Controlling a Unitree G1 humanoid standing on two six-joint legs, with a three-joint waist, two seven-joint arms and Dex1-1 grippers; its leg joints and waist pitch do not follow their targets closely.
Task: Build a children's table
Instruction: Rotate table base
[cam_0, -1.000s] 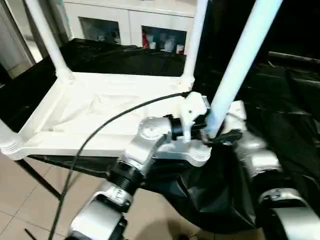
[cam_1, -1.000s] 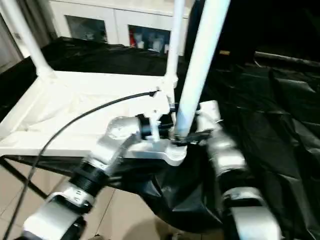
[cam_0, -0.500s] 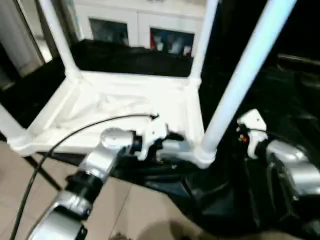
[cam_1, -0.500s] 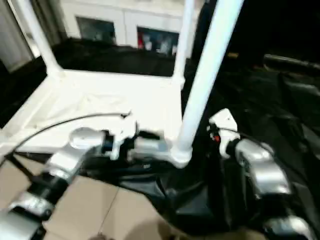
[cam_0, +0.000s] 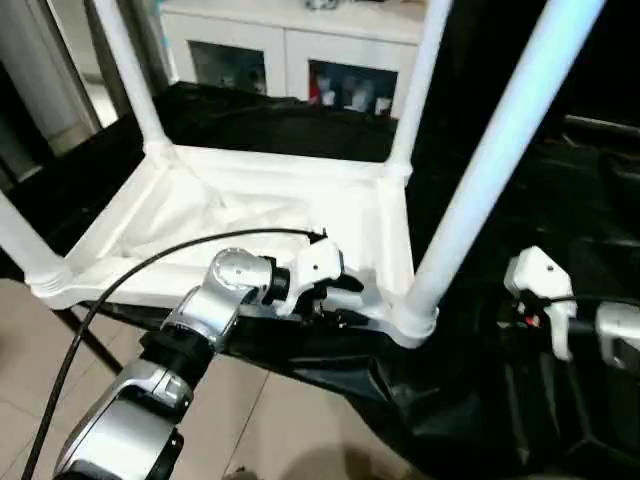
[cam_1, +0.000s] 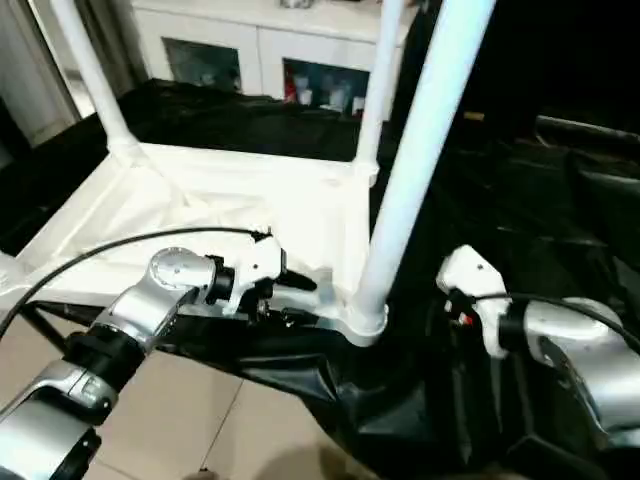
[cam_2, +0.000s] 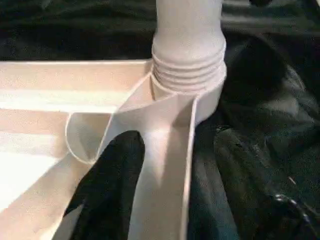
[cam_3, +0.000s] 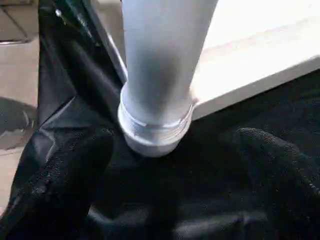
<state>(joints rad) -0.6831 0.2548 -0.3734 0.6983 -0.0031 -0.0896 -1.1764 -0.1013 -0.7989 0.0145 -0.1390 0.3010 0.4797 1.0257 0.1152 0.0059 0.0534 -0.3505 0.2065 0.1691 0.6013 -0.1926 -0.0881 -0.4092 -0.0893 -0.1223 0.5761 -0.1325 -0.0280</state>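
- Tabletop lies underside up on the black-draped surface, legs (four, tapered) pointing upward.
- Near-corner leg stands slightly tilted.
- Left gripper grips the tabletop's near rim.
- Right gripper: fingers spread, empty.

The floor is covered with light beige tiles, and thin dark joints run between them. A black, shiny plastic sheet lies over the desk and hangs down at its near edge in wrinkled folds. At the back stands a white cabinet with glass doors; behind the glass there are small things, some red and some white, too small to tell what they are. The right side of the room is very dark.
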